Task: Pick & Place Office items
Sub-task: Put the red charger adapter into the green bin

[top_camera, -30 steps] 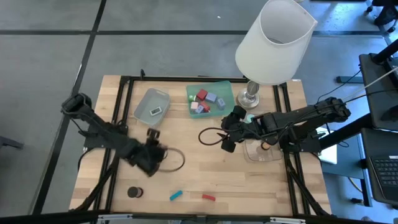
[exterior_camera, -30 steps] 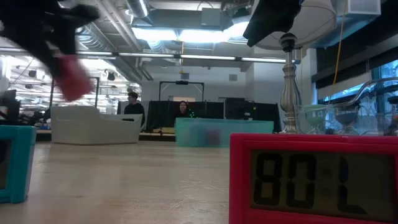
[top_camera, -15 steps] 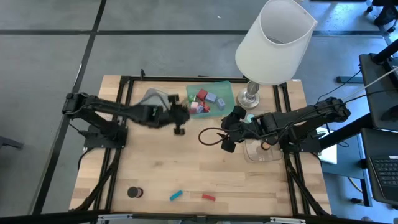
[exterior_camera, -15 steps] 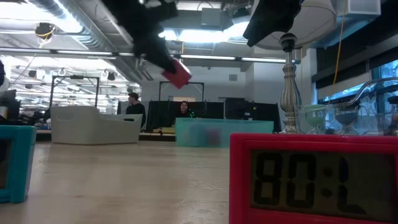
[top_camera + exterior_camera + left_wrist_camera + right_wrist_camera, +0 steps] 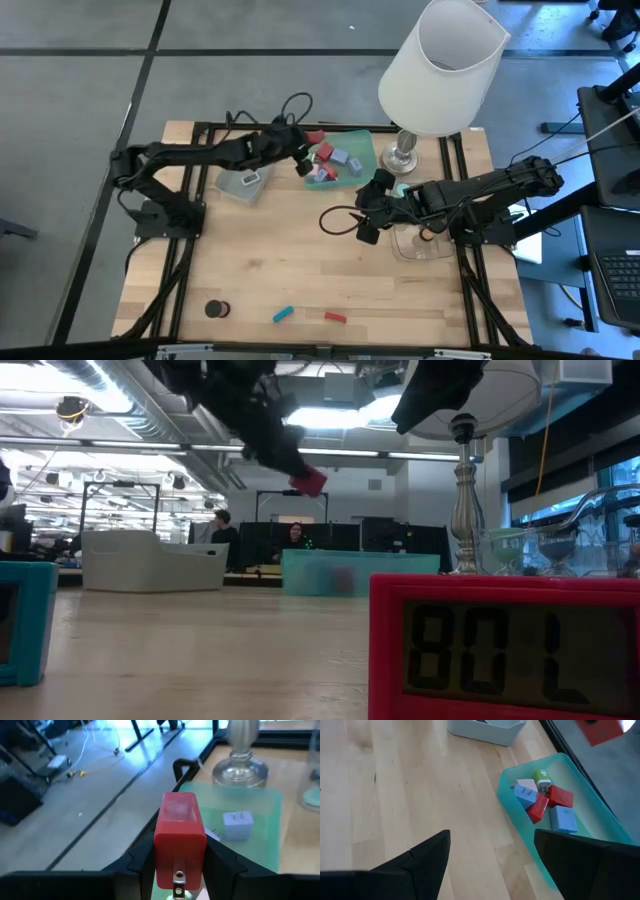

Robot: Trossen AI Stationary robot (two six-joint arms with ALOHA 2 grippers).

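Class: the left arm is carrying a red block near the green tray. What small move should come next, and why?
Probably lower the block a little further over the green tray, then release. The left hand is shut on the red block and hangs at the tray's edge, above the blocks already inside. The right hand waits open by the clear tray.

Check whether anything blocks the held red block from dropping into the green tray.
Nothing visible does. The left end effector holds the red block above the green tray at its far-left corner; open floor shows beside the blocks in the tray.
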